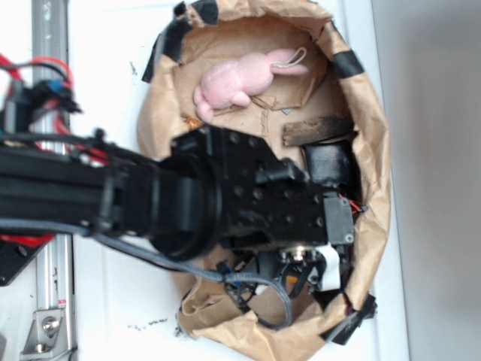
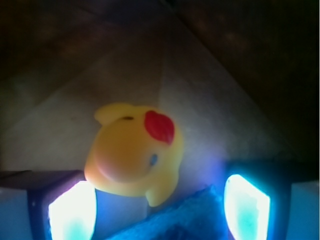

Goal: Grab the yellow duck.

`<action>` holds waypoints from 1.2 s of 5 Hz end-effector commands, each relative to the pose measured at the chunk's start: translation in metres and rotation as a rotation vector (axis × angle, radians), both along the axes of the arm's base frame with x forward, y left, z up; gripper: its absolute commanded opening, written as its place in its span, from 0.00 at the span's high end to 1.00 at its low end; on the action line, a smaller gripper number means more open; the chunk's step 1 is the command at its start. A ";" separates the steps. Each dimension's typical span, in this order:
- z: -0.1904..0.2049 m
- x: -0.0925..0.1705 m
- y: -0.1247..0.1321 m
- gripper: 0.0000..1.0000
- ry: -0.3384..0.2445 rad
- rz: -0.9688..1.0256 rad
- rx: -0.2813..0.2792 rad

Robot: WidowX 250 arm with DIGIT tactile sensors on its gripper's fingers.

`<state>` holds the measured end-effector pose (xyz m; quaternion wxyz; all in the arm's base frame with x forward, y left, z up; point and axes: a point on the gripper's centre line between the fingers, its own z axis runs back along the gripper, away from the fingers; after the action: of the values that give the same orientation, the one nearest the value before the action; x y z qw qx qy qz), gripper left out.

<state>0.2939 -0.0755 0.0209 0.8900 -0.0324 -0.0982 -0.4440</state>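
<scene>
Yellow duck (image 2: 134, 155) just ahead of open fingers (image 2: 72, 210); blue sponge (image 2: 185, 217) crowds below (touching).

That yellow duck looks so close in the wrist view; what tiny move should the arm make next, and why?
Probably ease straight forward, then close. The yellow duck lies just ahead of the gripper, roughly centred between its open fingers, not yet between them. A blue sponge sits beside it, so go gently.
</scene>
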 end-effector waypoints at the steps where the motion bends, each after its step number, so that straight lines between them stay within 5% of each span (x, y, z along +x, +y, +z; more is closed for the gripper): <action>1: 0.000 -0.005 -0.032 1.00 -0.016 0.091 -0.006; 2: 0.004 -0.005 -0.026 1.00 -0.015 0.152 -0.013; 4: 0.054 -0.021 0.027 1.00 0.008 0.460 -0.126; 6: 0.068 -0.037 0.042 1.00 0.055 0.590 -0.061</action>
<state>0.2490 -0.0170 0.0727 0.9844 -0.0457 -0.0695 -0.1550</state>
